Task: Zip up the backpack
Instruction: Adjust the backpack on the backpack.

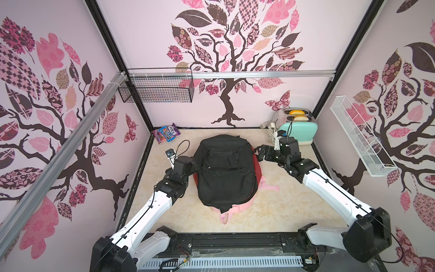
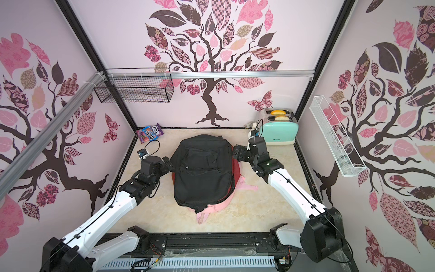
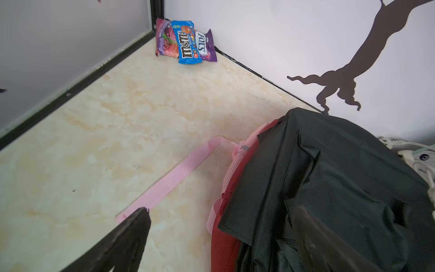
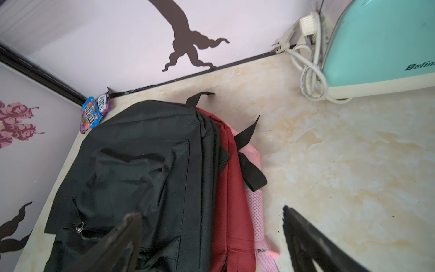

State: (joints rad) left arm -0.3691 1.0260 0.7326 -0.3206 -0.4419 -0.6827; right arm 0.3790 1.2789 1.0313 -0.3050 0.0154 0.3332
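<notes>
On either flank our claws stand wide and empty: left gripper (image 3: 221, 210) beside the backpack (image 1: 226, 169), right gripper (image 4: 209, 212) straddling its upper corner. It lies flat, centre of the table (image 1: 282, 207). We read this as approach. Next, likely: one claw pins fabric, the other pinches the zipper pull (image 4: 80, 226).

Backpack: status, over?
Left pincer open, at backpack's side. Right pincer open, opposite side. Backpack ungripped, atop red bag. Pink strap by left pincer.
</notes>
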